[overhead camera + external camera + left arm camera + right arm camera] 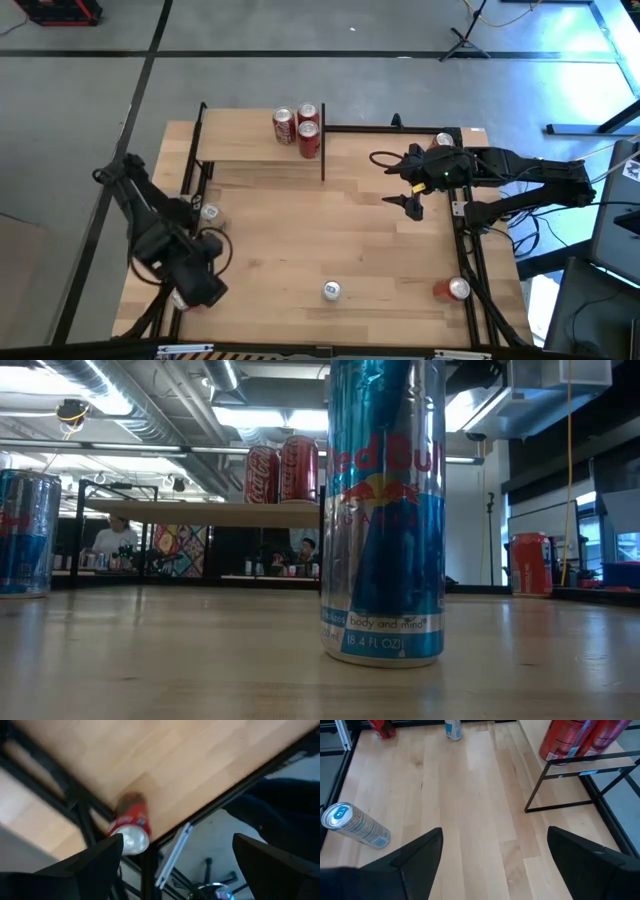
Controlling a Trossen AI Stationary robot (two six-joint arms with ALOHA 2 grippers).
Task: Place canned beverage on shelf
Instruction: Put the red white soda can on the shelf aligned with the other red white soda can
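A red canned beverage (130,824) stands on the table's near left corner, and my left gripper (180,865) hangs open above it, pointing down, one finger beside the can and the other out past the table's edge. The high view shows that gripper (192,290) over the corner. The shelf (255,150) stands at the far left on thin black posts, and three red cans (300,127) stand at its right end. My right gripper (396,182) waits open above the table's right part, with nothing between its fingers (420,855).
A blue-silver can (330,290) stands near the front edge at the middle, and it fills the low view (385,510). Another blue-silver can (210,212) stands at the left. A red can (457,289) stands near right. One more can (443,140) stands far right under the right arm.
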